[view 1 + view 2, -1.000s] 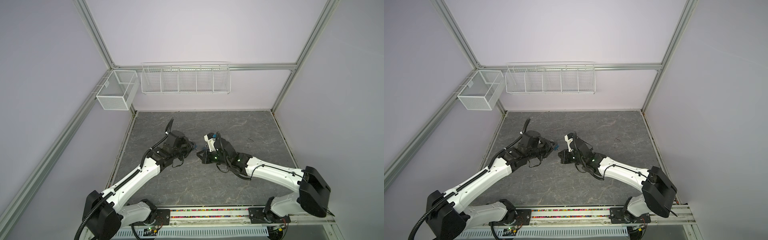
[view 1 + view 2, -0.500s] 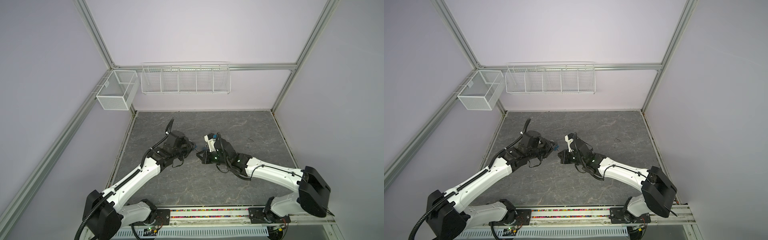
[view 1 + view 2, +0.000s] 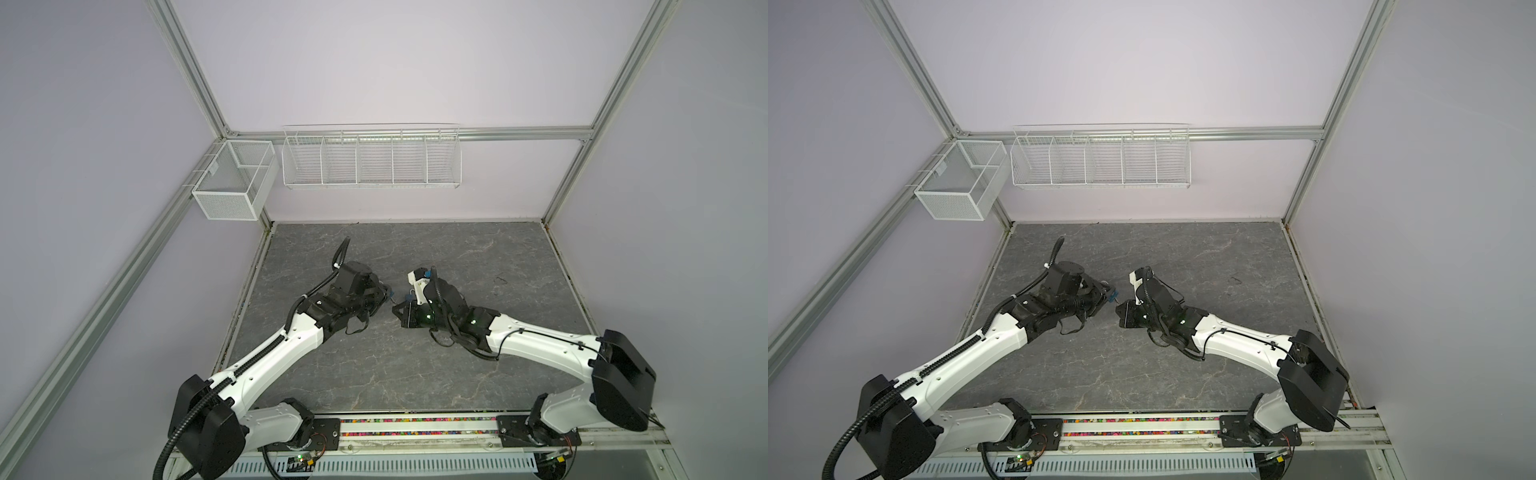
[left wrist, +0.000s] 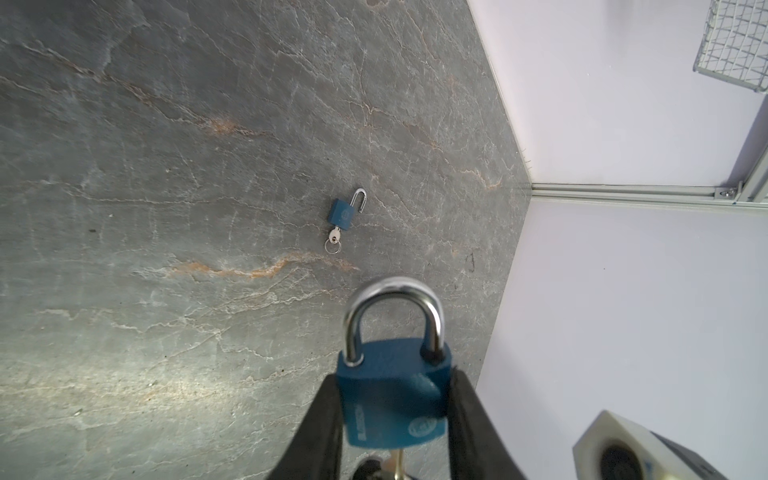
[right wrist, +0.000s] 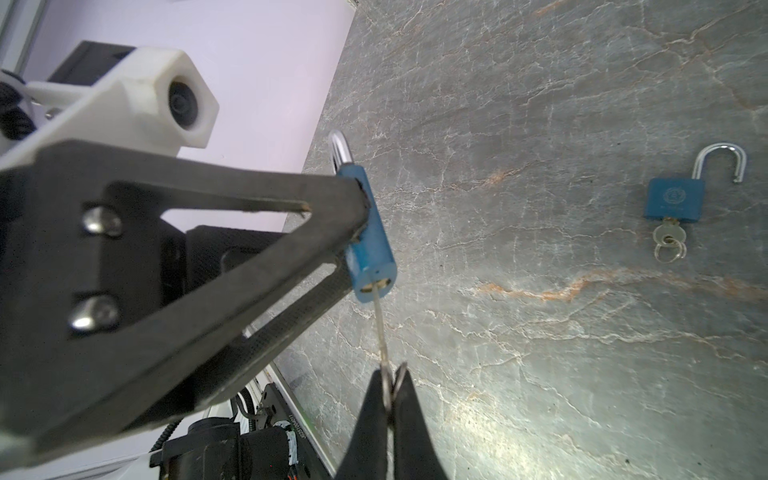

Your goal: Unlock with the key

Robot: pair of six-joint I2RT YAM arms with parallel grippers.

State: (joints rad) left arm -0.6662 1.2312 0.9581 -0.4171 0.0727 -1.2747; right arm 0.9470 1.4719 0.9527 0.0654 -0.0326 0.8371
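A blue padlock with a silver shackle is held off the table, my left gripper shut on its body from both sides. Both shackle legs sit in the body. A thin key runs from the keyhole in the padlock's underside to my right gripper, which is shut on the key's head and ring. In both top views the two grippers meet tip to tip over the middle of the table, left gripper and right gripper, with the padlock a blue speck between them.
A second blue padlock lies flat on the grey table with its shackle swung open and a key with ring in it, also in the right wrist view. A wire rack hangs on the back wall and a mesh box on the left wall.
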